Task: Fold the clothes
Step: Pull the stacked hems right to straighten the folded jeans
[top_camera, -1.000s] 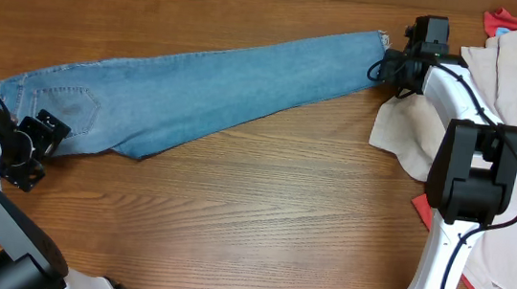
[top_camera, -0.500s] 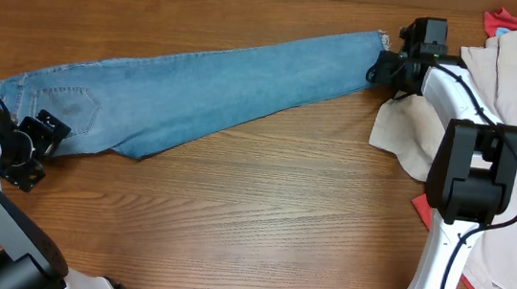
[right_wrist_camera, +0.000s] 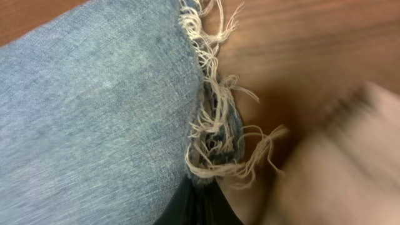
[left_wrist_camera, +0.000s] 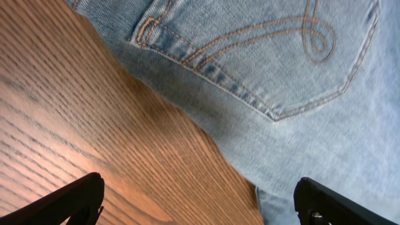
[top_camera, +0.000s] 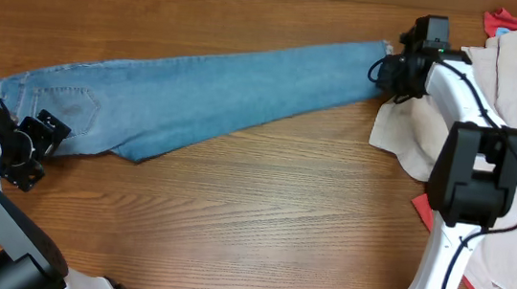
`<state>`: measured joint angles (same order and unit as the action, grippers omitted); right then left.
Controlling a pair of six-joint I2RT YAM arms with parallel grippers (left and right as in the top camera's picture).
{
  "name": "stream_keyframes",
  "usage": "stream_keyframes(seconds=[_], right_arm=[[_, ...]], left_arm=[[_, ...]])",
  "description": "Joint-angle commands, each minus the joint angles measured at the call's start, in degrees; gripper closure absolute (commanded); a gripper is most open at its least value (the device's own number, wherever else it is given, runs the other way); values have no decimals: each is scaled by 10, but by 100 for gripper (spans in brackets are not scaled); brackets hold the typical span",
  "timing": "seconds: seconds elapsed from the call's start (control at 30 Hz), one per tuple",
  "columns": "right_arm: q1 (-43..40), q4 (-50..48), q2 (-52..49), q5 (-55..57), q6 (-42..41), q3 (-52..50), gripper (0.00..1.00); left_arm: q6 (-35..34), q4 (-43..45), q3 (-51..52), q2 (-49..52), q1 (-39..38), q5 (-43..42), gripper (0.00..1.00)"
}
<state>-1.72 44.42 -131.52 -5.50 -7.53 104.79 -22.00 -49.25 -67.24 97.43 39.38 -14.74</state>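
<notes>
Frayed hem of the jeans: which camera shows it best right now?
Right wrist. The frayed hem fills the frame, loose threads sharp against the wood. Overhead shows it only as a tiny fringe at the right end effector. Left wrist shows the back pocket, no hem.

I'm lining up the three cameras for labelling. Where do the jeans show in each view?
Overhead: jeans stretch diagonally from the left side to the upper right.
Left wrist: jeans fill the top and right, back pocket showing.
Right wrist: jeans fill the left, frayed hem at centre.
Shared landmark: the wooden table, beneath the denim in all views.
</notes>
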Motion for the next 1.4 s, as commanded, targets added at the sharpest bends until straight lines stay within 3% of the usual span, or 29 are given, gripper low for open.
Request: stream_keyframes(seconds=[0.0, 0.13, 0.37, 0.57, 1.37], right_arm=[[-14, 41, 98, 84, -12, 30, 96], [-31, 139, 143, 153, -55, 30, 96], [-62, 295, 168, 156, -90, 30, 96], [-64, 368, 169, 158, -106, 29, 96], [-10, 368, 172, 158, -60, 29, 96]], left_arm=[[19, 8, -7, 3, -2, 3, 0], [28, 17, -7, 3, -2, 4, 0], [34, 30, -7, 3, -2, 8, 0], [43, 31, -7, 3, -2, 8, 0], [43, 10, -7, 3, -2, 1, 0]])
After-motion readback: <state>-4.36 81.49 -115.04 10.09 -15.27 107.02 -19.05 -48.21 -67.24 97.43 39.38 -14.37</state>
